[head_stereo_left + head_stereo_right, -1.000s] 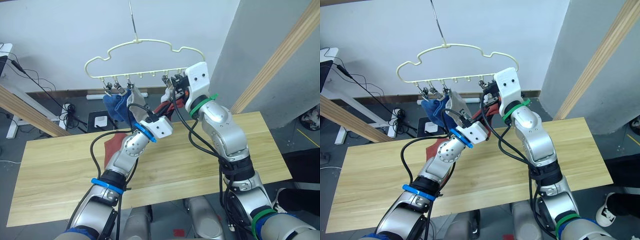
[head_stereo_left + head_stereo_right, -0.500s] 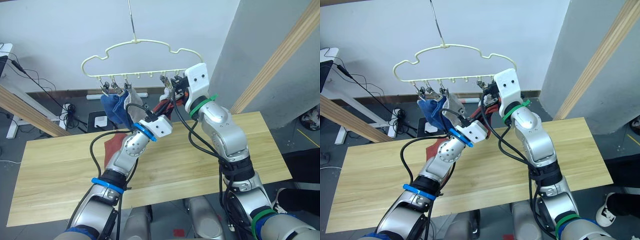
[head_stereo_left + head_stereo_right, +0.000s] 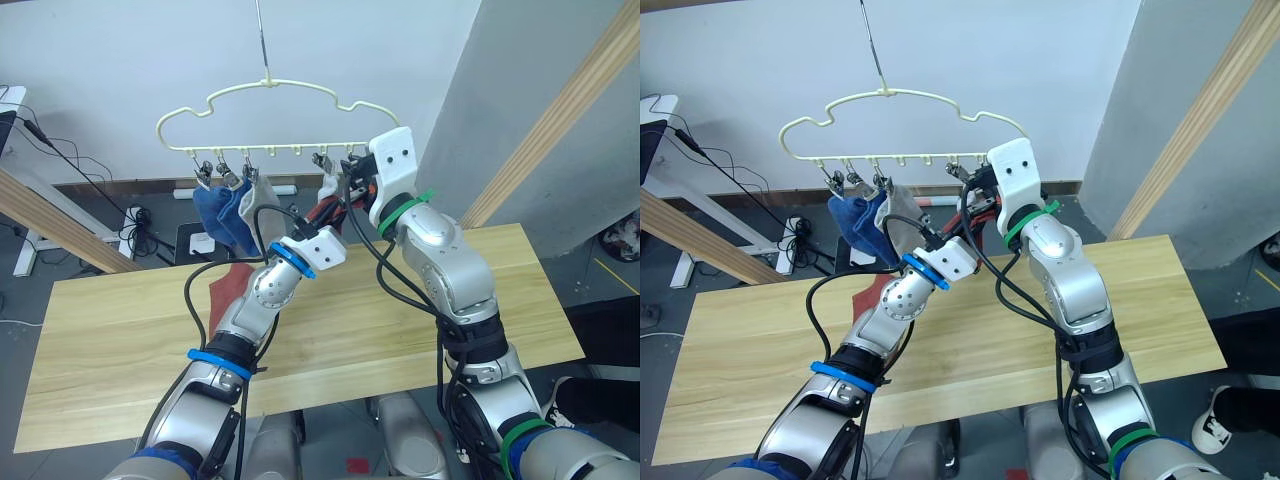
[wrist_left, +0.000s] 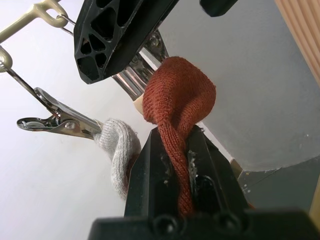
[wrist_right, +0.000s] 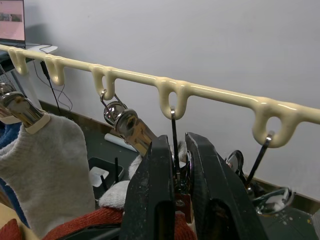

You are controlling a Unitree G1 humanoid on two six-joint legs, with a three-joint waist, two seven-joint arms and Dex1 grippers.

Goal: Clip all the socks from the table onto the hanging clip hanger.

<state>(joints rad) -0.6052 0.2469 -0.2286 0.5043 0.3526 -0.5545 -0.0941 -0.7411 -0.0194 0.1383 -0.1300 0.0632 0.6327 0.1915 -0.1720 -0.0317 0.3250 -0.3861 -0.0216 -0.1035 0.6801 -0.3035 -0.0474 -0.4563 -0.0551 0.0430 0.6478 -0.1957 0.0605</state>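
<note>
The right end effector (image 5: pixel 174 187) pinches a clip (image 5: pixel 177 181) while the left end effector (image 4: pixel 172 150), gripping a rust-red sock (image 4: pixel 177 107), holds still close to it, the clip hanger (image 3: pixel 270 90) swinging toward nine o'clock above the surface (image 3: pixel 110 330), so clipping looks imminent.

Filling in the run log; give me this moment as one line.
left end effector: shut on rust-red fabric sock | right end effector: squeezing metal clip | pale yellow-green wire hanger: blue socks hung
</note>
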